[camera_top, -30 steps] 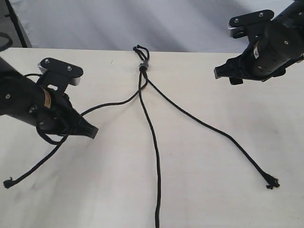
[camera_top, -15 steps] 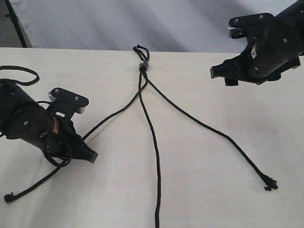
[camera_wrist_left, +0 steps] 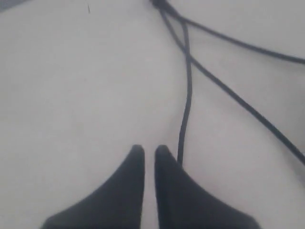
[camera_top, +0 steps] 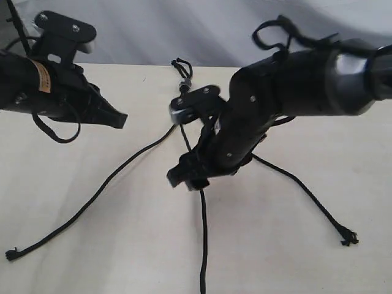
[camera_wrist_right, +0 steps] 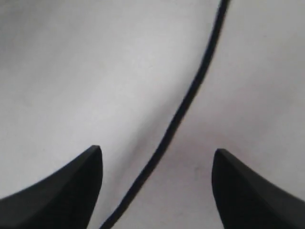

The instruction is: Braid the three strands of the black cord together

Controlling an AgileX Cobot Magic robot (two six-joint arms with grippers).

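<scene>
Braiding just begun: from the black cord's knot [camera_top: 183, 81] at upper centre, three strands fan apart, one crossing visible. Right gripper [camera_wrist_right: 157, 150], at frame centre, gapes wide astride the middle strand [camera_wrist_right: 190, 90], ungrasped. Left gripper [camera_wrist_left: 148, 148], upper left, is nearly closed and empty.

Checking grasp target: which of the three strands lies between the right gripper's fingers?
The middle strand, under the right gripper; the left strand and right strand splay off to either side.
</scene>
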